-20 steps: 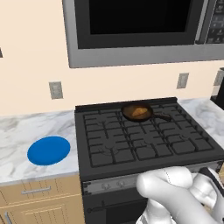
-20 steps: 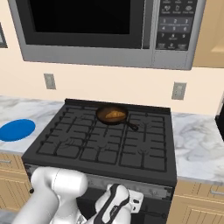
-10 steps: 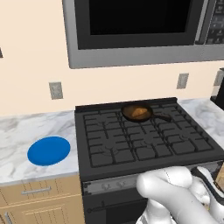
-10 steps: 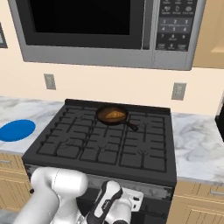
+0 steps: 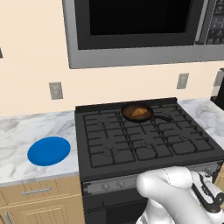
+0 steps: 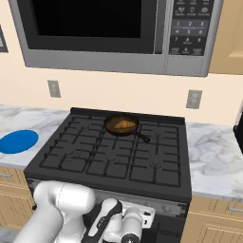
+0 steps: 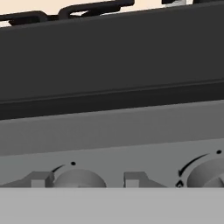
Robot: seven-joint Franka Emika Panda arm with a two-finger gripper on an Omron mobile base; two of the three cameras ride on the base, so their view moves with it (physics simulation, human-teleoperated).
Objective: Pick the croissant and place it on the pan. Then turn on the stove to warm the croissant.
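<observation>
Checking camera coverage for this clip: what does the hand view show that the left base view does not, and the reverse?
Hand view alone: a close look at two knobs with their small dial marks on the stove's front strip.

Left base view alone: the croissant lying in the pan at the back, the blue plate on the marble counter, the microwave above.

Both: the stove with its dark grates and front strip.

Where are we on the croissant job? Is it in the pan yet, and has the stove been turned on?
Done: the croissant sits in the pan on a rear burner of the stove. In hand: the arm is down at the stove's front, and the hand view looks close at the knobs. Left: turning a knob; no flame shows under the pan.
</observation>
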